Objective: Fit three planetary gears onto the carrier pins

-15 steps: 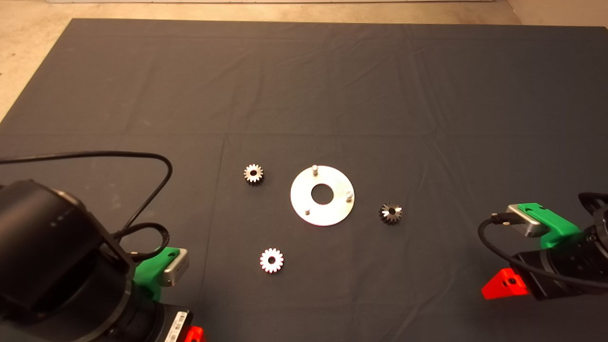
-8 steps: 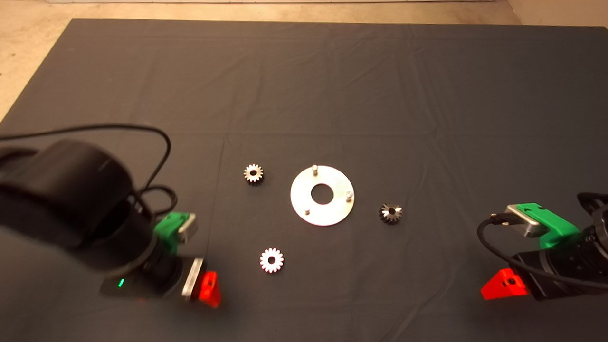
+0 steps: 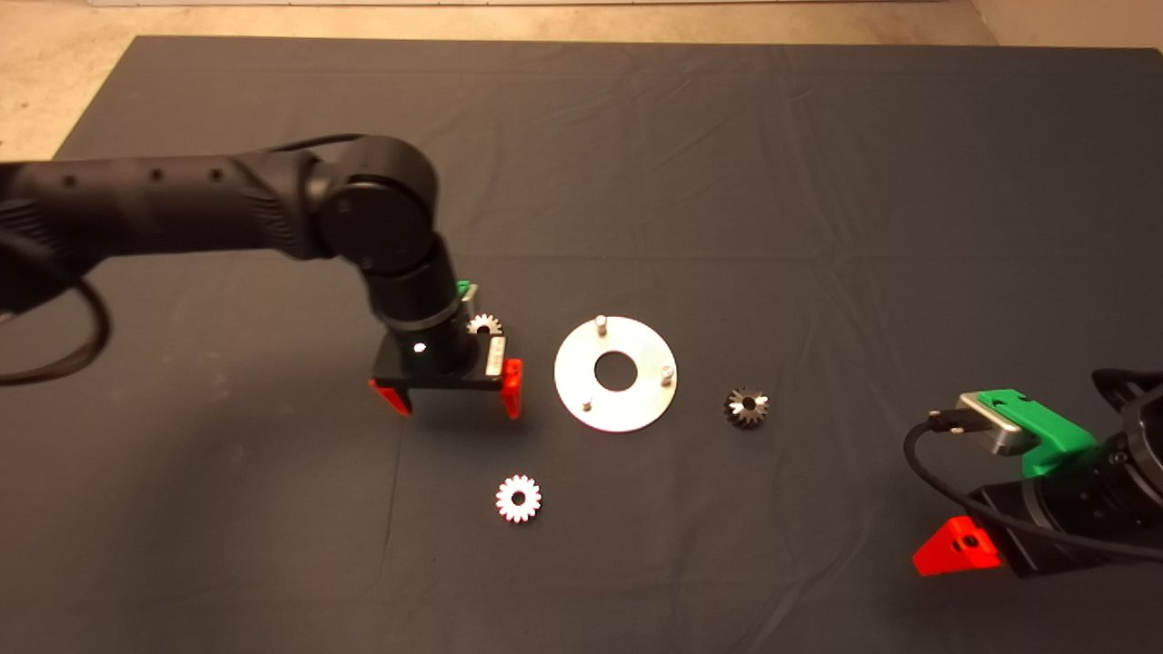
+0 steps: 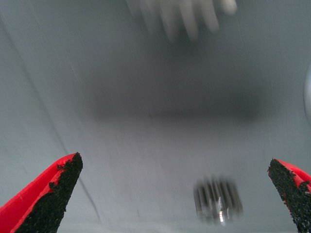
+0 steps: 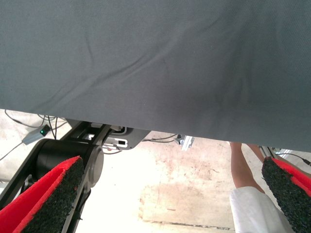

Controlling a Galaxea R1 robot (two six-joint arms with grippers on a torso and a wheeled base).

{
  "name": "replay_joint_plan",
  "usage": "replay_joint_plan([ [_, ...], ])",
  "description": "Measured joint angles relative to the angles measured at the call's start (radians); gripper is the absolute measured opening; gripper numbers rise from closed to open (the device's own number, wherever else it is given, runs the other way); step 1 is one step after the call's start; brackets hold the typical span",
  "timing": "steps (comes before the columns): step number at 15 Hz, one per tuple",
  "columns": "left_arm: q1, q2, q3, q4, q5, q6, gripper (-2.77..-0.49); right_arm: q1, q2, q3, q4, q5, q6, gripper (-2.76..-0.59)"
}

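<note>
The shiny round disc lies mid-mat with three carrier pins standing bare on it. Three planetary gears lie loose on the mat. One gear is left of the disc, one bright gear is in front of it, and a darker gear is to its right. My left gripper hovers open just left of the disc, partly covering the left gear. In the left wrist view that gear shows blurred at the top edge. My right gripper waits open at the lower right edge.
The dark mat has bare cloth all round the parts. Beyond its edge, the right wrist view shows the pale floor, the robot's black base, cables and a person's leg.
My left arm swung from the lower left edge up and rightward over the mat, still moving beside the left gear. The right gripper barely shifted. No gear moved.
</note>
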Motion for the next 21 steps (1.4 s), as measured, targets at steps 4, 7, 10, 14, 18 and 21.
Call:
replay_joint_plan([
  [4,0.001,0.049,-0.127,0.015,-0.007,0.073,-0.49,0.0,0.01,0.0,0.0,0.001,0.0,-0.63],
  [7,0.011,0.061,-0.137,0.051,-0.017,0.09,-0.49,0.0,0.01,0.0,0.0,0.0,0.0,-0.63],
  [10,0.031,0.051,-0.167,0.075,-0.017,0.121,-0.49,0.0,0.011,0.0,0.0,0.001,0.0,-0.63],
  [14,0.033,0.048,-0.222,0.079,-0.043,0.174,-0.49,-0.006,0.011,0.0,0.0,0.0,0.0,-0.63],
  [18,0.032,0.048,-0.222,0.079,-0.056,0.174,-0.49,-0.016,0.011,0.0,0.0,0.0,0.0,-0.63],
  [21,0.029,0.048,-0.221,0.079,-0.07,0.178,-0.49,-0.016,0.011,0.0,0.0,0.0,0.0,-0.63],
])
